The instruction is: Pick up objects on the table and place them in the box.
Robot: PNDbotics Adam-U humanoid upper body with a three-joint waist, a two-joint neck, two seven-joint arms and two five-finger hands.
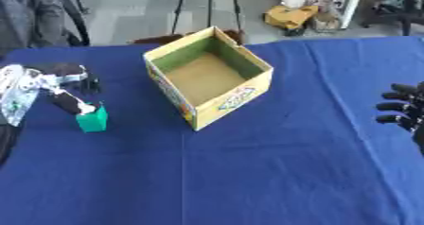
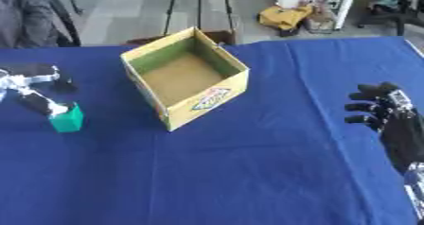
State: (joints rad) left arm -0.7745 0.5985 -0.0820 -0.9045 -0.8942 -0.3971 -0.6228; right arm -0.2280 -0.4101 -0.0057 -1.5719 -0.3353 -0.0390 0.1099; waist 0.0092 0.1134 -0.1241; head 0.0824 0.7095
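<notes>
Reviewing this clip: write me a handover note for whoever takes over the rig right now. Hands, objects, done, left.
Left hand: at the table's left side, a fingertip touching the top of the small green block; no closed grasp visible, block stands on the blue tablecloth.
Right hand: idle at the right edge, fingers open, holding nothing.
Open yellow cardboard box: centre of the table, upright, interior looks empty.
Done: nothing boxed yet.
Left: grasp the green block, carry it right to the box, drop it in. No other loose objects show on the cloth.
</notes>
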